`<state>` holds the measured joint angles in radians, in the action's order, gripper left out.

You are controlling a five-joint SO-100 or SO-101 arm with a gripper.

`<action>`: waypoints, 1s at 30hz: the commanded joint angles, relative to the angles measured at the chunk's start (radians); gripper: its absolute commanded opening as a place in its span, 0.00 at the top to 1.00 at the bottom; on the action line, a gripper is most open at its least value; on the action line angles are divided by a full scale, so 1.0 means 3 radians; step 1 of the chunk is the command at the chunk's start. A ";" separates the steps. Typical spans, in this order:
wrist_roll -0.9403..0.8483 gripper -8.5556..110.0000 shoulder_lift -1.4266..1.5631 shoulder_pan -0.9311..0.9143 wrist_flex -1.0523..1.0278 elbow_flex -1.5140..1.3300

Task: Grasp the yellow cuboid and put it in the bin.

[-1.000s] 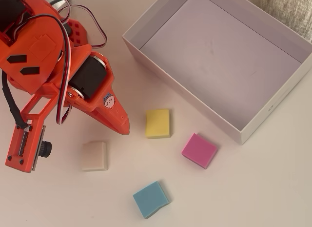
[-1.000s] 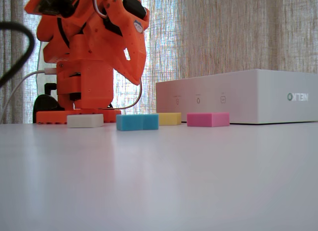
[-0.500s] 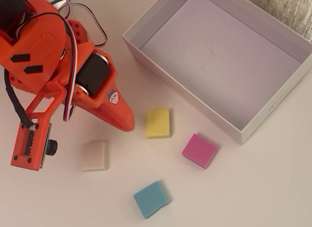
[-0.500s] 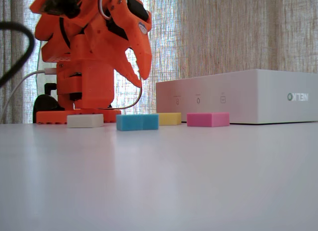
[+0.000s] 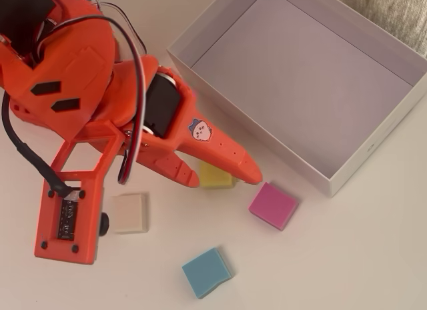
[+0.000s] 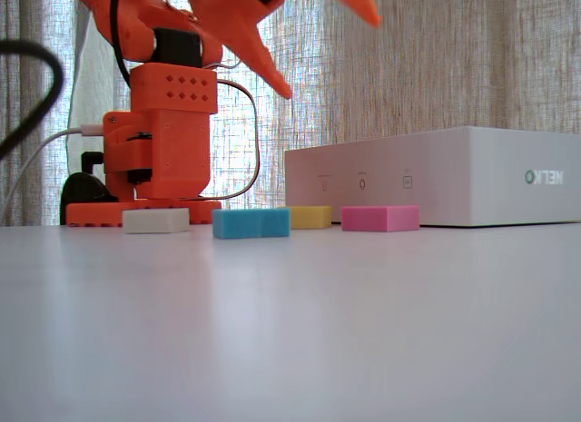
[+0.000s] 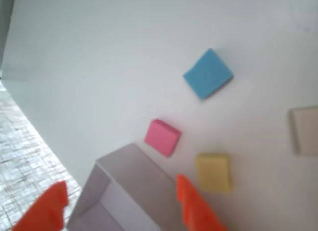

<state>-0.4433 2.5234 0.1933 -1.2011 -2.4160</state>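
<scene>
The yellow cuboid lies flat on the white table just outside the bin's near wall, partly covered from above by my orange gripper. The gripper is open and empty, with one fingertip on each side of the cuboid in the overhead view. In the fixed view the gripper hangs high above the table, well clear of the cuboid. In the wrist view the cuboid shows just right of one finger. The bin is empty, a white box whose corner sits between my fingers.
A pink block lies right of the cuboid, a blue block sits nearer the front, and a cream block rests by the arm's base. A curtain hangs behind the table in the fixed view.
The gripper went from shut and low beside the base to raised high and reaching toward the bin, with its jaws now wide open. The blocks have not moved.
</scene>
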 commanded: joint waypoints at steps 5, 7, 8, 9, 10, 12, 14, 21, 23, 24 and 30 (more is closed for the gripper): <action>-0.0041 0.72 -0.0767 0.0015 -0.0639 0.0593; -0.0169 0.72 -0.0890 0.0026 -0.0701 0.0614; -0.0210 0.72 -0.0936 0.0036 -0.0685 0.0614; -0.0302 0.72 -0.0982 0.0036 -0.0665 0.0593; -0.0358 0.72 -0.1033 0.0041 -0.0619 0.0562; -0.0409 0.72 -0.1104 0.0046 -0.0476 0.0486; -0.0450 0.72 -0.1150 0.0041 -0.0322 0.0389; -0.0588 0.69 -0.1176 0.0169 -0.0026 -0.0066; -0.0588 0.69 -0.1181 0.0205 -0.0010 -0.0159; -0.0588 0.69 -0.1181 0.0205 0.0015 -0.0194; -0.0573 0.69 -0.1253 0.0194 0.0056 -0.0312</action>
<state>-0.6136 2.1552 0.2485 -1.1965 -2.5081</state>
